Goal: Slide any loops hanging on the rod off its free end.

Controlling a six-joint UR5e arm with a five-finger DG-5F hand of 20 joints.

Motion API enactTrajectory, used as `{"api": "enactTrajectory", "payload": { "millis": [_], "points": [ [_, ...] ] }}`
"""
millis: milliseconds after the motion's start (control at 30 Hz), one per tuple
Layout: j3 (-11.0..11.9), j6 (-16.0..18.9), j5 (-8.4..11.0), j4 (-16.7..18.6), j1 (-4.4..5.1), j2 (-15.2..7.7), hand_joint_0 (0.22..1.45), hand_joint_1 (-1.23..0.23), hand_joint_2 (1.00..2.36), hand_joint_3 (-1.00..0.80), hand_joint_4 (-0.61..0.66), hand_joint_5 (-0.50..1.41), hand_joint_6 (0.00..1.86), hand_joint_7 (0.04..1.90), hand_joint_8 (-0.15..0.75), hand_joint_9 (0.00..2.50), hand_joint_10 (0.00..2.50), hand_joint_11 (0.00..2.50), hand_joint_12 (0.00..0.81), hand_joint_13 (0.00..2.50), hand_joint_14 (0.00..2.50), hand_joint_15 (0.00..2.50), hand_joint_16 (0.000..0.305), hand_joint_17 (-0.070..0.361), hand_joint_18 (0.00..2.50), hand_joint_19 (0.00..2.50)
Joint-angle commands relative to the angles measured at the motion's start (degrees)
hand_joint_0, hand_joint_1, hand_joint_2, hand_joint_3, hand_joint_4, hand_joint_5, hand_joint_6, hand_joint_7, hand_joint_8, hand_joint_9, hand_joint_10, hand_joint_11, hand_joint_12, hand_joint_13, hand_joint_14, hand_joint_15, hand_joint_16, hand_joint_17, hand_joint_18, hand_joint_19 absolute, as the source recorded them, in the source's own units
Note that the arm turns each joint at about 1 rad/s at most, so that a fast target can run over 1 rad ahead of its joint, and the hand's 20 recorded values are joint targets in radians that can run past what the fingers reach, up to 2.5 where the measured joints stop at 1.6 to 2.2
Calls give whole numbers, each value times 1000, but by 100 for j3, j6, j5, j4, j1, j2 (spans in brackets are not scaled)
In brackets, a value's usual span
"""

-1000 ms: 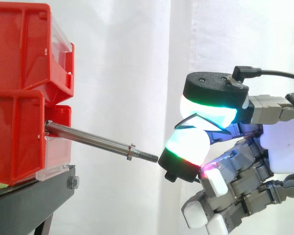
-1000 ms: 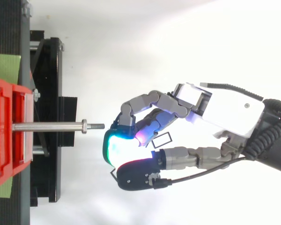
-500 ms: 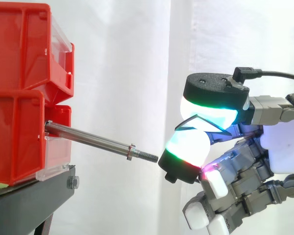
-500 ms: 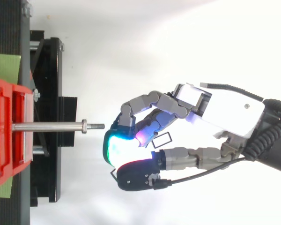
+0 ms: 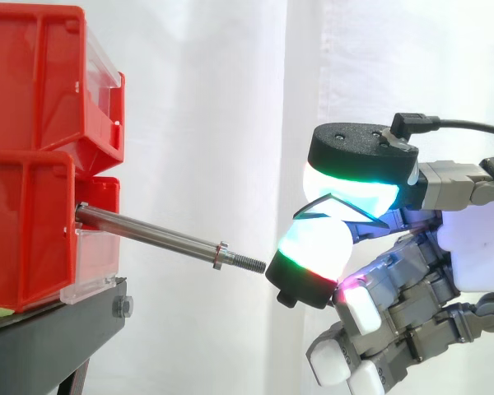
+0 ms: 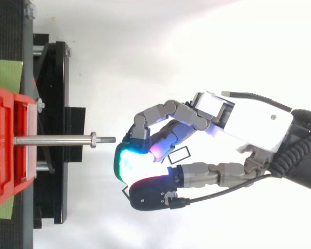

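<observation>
Hand (image 6: pixel 249 122) sits just right of rod's (image 5: pixel 148 234) free end, not touching it; fingers curled, glowing pads (image 5: pixel 317 243) together, pinching thin dark loop (image 6: pixel 179 155). Rod sticks out right from lower red bin (image 5: pixel 25 230), tip sloping down

Loop (image 6: pixel 178 152) in robot hand (image 6: pixel 249 122), beyond rod (image 6: pixel 52 139)

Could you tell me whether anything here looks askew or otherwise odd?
The rod slopes down from the red bin toward its free end instead of lying level, and it carries no loop.
</observation>
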Motion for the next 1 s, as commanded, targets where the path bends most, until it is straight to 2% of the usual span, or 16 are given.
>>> {"api": "enactTrajectory", "payload": {
  "millis": [0, 233, 633, 967],
  "points": [
    [0, 0, -9, 0, 0, 1, 606, -718, 1018, -134, 72, -135, 933, 1084, 293, 955, 24, 658, 380, 800, 18, 465, 58, 131, 674, 481],
    [0, 0, -9, 0, 0, 1, 626, -748, 1018, -177, 13, -147, 936, 1045, 259, 918, 26, 670, 348, 751, 21, 474, 54, 122, 593, 462],
    [0, 0, -17, 0, 0, 1, 630, -719, 1018, -190, 53, -153, 940, 1043, 278, 929, 26, 672, 353, 755, 19, 468, 53, 119, 588, 485],
    [0, 0, 0, 0, 0, 1, 626, -706, 1018, -192, 77, -156, 941, 1046, 353, 867, 18, 388, 370, 664, 17, 369, 53, 119, 560, 443]
  ]
}}
